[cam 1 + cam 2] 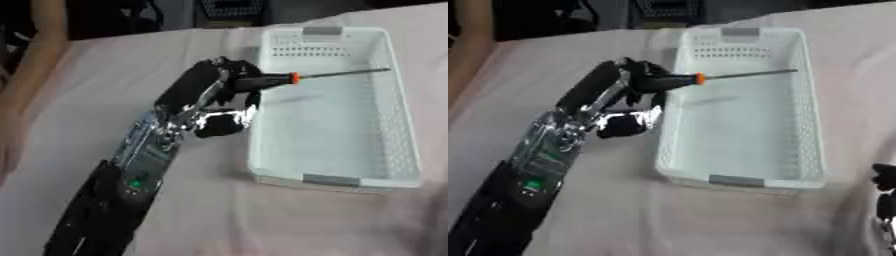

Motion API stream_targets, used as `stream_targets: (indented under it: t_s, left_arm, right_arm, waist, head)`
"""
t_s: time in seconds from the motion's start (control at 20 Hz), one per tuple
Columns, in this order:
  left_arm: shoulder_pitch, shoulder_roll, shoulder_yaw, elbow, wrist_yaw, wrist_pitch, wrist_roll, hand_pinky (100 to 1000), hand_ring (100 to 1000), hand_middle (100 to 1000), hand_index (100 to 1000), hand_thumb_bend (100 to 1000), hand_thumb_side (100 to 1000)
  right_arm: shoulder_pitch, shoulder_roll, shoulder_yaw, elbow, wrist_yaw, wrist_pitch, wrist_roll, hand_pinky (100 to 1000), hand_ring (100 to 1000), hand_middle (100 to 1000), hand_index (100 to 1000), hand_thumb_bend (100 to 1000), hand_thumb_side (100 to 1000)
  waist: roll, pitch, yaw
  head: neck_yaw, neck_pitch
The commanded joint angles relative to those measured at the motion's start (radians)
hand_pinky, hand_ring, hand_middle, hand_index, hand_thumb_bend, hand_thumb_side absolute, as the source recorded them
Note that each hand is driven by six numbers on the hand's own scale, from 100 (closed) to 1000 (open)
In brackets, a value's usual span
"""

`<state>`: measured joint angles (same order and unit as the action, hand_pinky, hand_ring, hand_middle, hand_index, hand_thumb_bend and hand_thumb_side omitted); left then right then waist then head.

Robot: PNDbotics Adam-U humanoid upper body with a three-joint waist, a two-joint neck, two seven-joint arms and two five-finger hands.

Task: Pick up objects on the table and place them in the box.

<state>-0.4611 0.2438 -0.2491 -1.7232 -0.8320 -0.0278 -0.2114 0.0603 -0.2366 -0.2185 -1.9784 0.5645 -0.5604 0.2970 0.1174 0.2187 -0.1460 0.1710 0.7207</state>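
Note:
My left hand [219, 82] is beside the left rim of the white perforated box [398, 125], fingers curled round the black handle of a screwdriver [293, 77]. The tool has an orange collar, and its thin metal shaft reaches rightward over the box, held above the box floor. The box stands on the pink cloth, and nothing shows on its floor. My right hand [884, 200] shows only as a dark sliver at the lower right edge of the right eye view, and its fingers are not readable.
A pink cloth [105, 75] covers the table. A person's bare arm [35, 65] lies along the left edge. Dark crates and furniture stand beyond the far edge of the table.

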Motion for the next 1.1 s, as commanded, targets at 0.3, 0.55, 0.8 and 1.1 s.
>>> stream_targets:
  t_s: [0.3,0.55,0.8,1.1]
  left_arm:
    - [-0.072,-0.038,-0.082,0.076,-0.037,-0.119,-0.039,726,564,614,788,100,989]
    - [-0.073,-0.044,-0.111,0.07,-0.024,-0.186,-0.046,778,692,740,853,146,1000]
    - [-0.068,-0.044,-0.116,0.059,-0.025,-0.202,-0.068,812,743,780,865,141,1000]
    - [-0.067,-0.042,-0.112,0.036,-0.028,-0.207,-0.096,839,771,796,847,100,1000]
  right_arm:
    - [0.0,-0.006,0.005,-0.022,-0.007,-0.002,0.01,433,542,581,798,100,780]
    - [0.0,-0.005,0.005,-0.022,-0.006,-0.002,0.013,434,543,581,798,100,780]
    - [0.0,-0.006,0.004,-0.022,-0.003,-0.003,0.011,434,543,582,798,100,780]
    - [0.001,-0.005,0.004,-0.022,0.0,-0.004,0.01,434,543,582,798,100,780]
  waist:
    - [-0.006,-0.016,-0.007]
    - [-0.005,-0.015,-0.007]
    - [-0.005,-0.016,-0.004]
    - [-0.006,-0.015,-0.003]
  head:
    - [0.021,0.0]
    - [0.023,0.001]
    - [0.021,0.0]
    - [0.022,0.002]
